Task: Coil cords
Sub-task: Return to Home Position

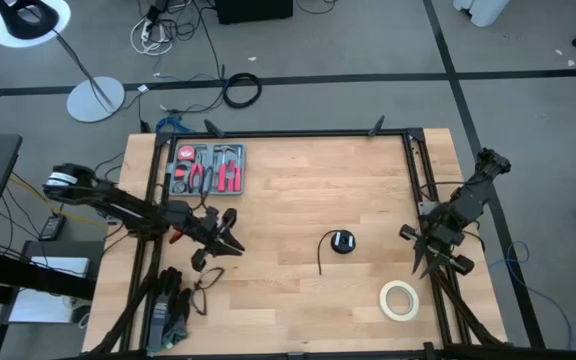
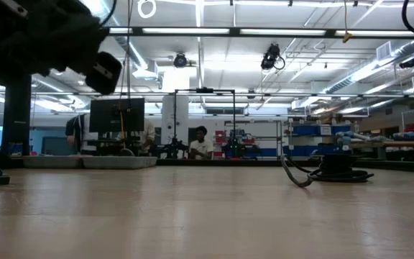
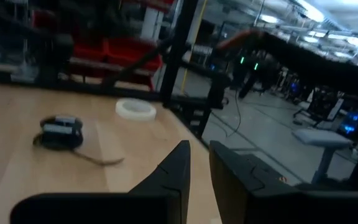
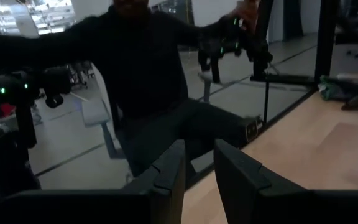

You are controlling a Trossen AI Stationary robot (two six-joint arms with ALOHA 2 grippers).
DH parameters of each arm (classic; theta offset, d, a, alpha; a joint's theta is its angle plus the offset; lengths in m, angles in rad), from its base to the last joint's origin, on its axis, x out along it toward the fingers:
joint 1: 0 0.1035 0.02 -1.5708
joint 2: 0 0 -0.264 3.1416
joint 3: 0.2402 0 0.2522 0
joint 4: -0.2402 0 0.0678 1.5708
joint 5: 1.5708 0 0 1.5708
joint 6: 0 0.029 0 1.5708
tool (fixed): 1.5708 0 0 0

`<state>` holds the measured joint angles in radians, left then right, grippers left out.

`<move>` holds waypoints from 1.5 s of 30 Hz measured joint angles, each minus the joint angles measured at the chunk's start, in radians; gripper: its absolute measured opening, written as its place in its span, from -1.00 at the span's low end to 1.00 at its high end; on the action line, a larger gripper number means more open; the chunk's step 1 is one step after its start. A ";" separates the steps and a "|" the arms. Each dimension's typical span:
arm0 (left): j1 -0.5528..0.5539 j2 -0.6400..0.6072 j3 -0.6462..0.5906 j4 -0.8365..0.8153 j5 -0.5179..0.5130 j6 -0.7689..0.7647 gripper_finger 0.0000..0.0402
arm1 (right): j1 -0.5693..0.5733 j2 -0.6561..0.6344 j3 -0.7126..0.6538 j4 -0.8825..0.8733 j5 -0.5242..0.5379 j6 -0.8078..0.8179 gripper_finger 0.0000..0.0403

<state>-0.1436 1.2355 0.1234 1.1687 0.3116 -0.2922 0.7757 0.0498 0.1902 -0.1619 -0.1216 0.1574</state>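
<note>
Coiling looks about done. The cord (image 1: 342, 242) sits wound into a small tight bundle on the worktop (image 1: 308, 190), roughly mid-depth and a bit right of centre. One short tail is loose, curving off the bundle toward the left arm's side. Whether the bundle is wound on a spool I can't tell; it's too small in the high view and dim in the left wrist view.

L gripper (image 1: 230, 243) is near the left edge, above the wood, well apart from the cord. Its fingers (image 3: 178, 167) are a narrow gap apart w/ nothing between them. R gripper (image 1: 426, 262) is by the right edge, same story: a slim gap, empty.

My read is that what's left is tucking that tail, if anyone cares, and parking both arms.

Other stuff: a tape roll (image 1: 385, 299) lies toward the right-hand corner at the bottom of the high view, near the cord but not touching. A tool tray (image 1: 208, 148) sits in the left corner at the top, well apart. A thick cable ring (image 1: 242, 90) is on the floor, off the table. Nothing lies btw either gripper and the cord.
</note>
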 joint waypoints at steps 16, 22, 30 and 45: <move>0.000 -0.505 -0.115 -0.426 -0.008 0.000 -0.68 | 0.000 0.027 -0.180 0.182 0.036 0.001 -0.58; 0.000 -0.709 -0.115 -0.669 -0.008 -0.001 -0.68 | 0.000 0.027 -0.181 0.185 0.036 0.000 -0.58; 0.000 -0.982 -0.115 -0.887 -0.008 0.000 -0.68 | 0.000 0.038 -0.181 0.183 0.046 0.000 -0.58; 0.000 -1.235 -0.116 -0.865 -0.005 0.000 -0.68 | -0.050 0.135 -0.182 0.182 0.047 0.000 -0.58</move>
<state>-0.1436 0.0004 0.0074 0.3039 0.3071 -0.2926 0.7261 0.1848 0.0082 0.0203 -0.0750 0.1577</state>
